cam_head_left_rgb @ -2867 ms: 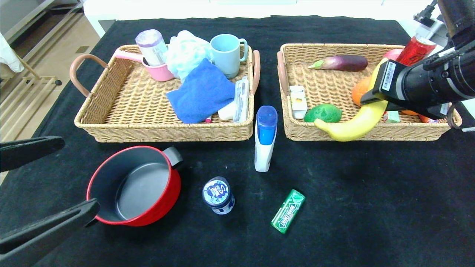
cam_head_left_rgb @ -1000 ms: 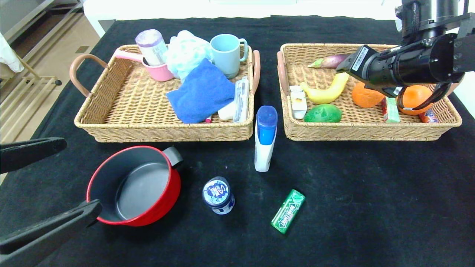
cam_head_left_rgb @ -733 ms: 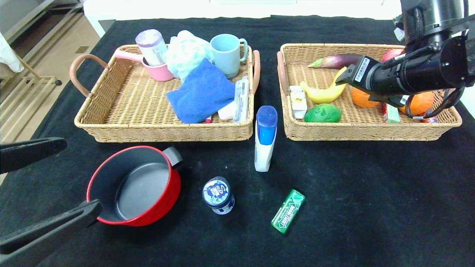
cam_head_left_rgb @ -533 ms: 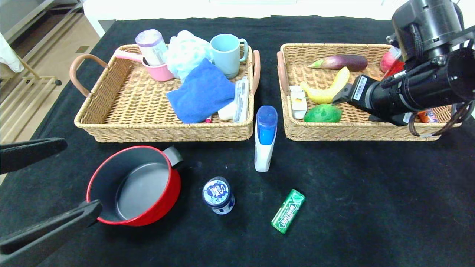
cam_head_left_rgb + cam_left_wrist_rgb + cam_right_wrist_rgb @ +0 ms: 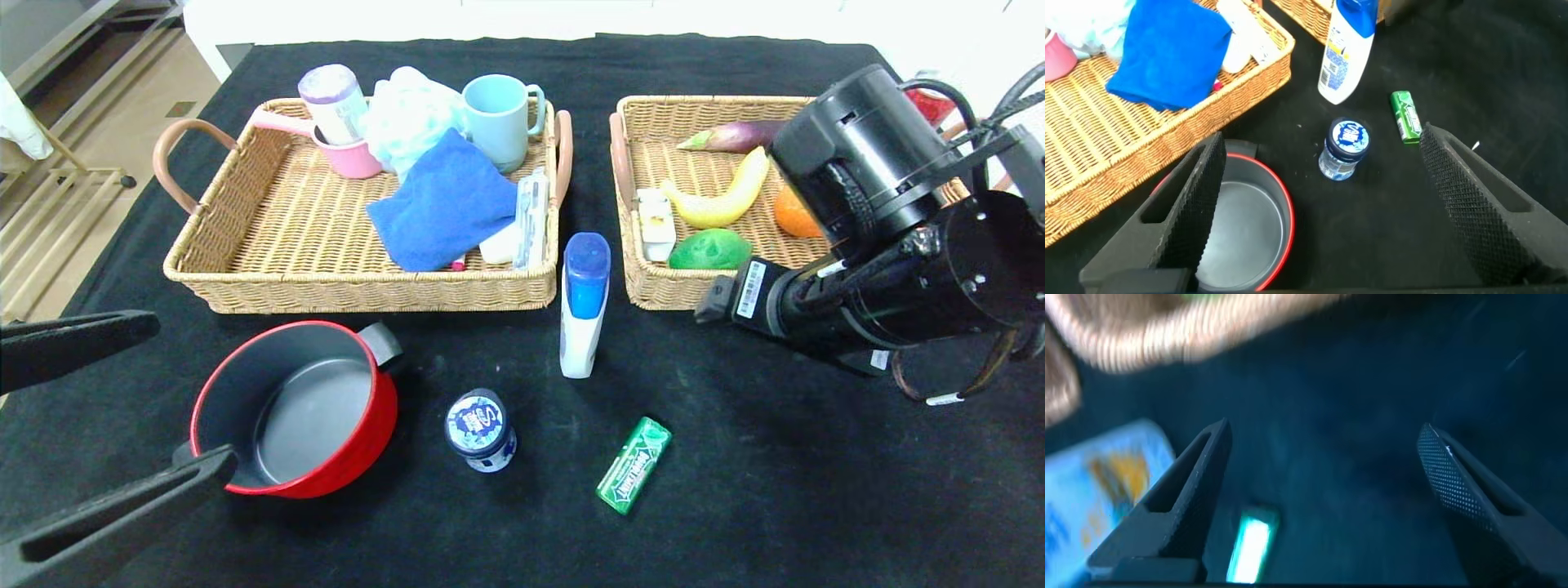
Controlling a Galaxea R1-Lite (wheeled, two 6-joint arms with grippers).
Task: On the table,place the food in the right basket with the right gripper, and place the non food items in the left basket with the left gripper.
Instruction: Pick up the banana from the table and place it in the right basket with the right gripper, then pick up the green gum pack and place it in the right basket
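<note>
Back out of the basket comes the right gripper (image 5: 1319,498), its two long black fingers spread wide with nothing between them, and the long yellow banana (image 5: 722,198) it carried a few seconds ago now lies inside the right tan wicker basket (image 5: 653,296). That arm hangs low over the black-draped table (image 5: 775,490), just in front of the basket's near wall, and its wrist camera looks down on the small green gum pack (image 5: 1249,549) lying on the cloth between the fingers' line of sight, with the white bottle with a blue cap (image 5: 1098,490) off to one side. Beside the banana in that basket sit a dimpled orange (image 5: 793,214), a purple aubergine (image 5: 731,135) and a green lumpy fruit (image 5: 711,248). On the open cloth the gum pack (image 5: 633,465), the small blue-and-white lidded tub (image 5: 480,429) and the bottle (image 5: 584,305) lie apart from one another, the bottle between the two baskets. Over on the other side the left gripper (image 5: 1323,220) hovers with its fingers wide apart above the red pot with a dark grey inside (image 5: 298,408), one fingertip just at the pot's rim. Behind it, the left tan wicker basket (image 5: 269,286) holds a blue cloth (image 5: 445,204), a pale blue mug (image 5: 500,118) and a pink cup (image 5: 351,155).
</note>
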